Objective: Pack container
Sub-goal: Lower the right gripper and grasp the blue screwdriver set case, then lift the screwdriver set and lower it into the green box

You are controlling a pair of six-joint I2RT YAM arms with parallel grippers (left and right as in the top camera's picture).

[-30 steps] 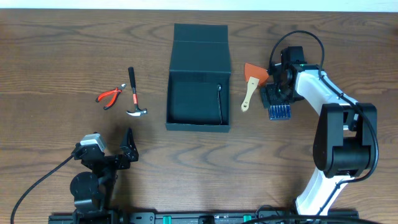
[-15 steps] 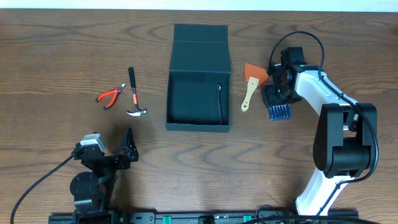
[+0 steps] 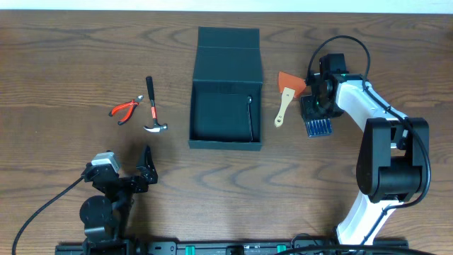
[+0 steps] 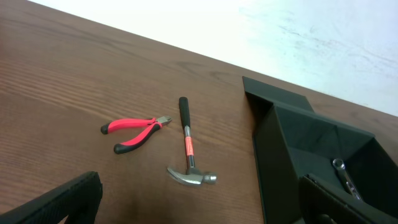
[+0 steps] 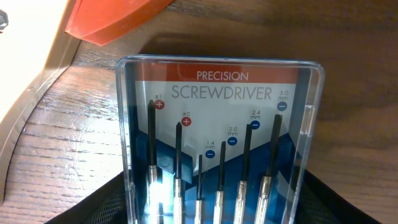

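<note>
From overhead, the container (image 3: pixel 226 88) sits open on the wooden surface (image 3: pixel 64 64) with a wrench (image 3: pixel 250 113) inside. The right gripper (image 3: pixel 316 110) straddles a precision screwdriver set (image 3: pixel 318 126) beside a scraper (image 3: pixel 287 95). The left wrist view shows the left gripper (image 4: pixel 205 202) with jaws spread wide and empty, facing a hammer (image 4: pixel 188 146) and pliers (image 4: pixel 134 129). The right wrist view shows the set between the jaws, and they grip it. Its slick plastic could slip or tilt when lifted.

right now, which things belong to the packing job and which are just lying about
Job: box, wrench already inside; probably still to pack: screwdriver set, scraper, hammer, pliers.
Lying about: nothing.
</note>
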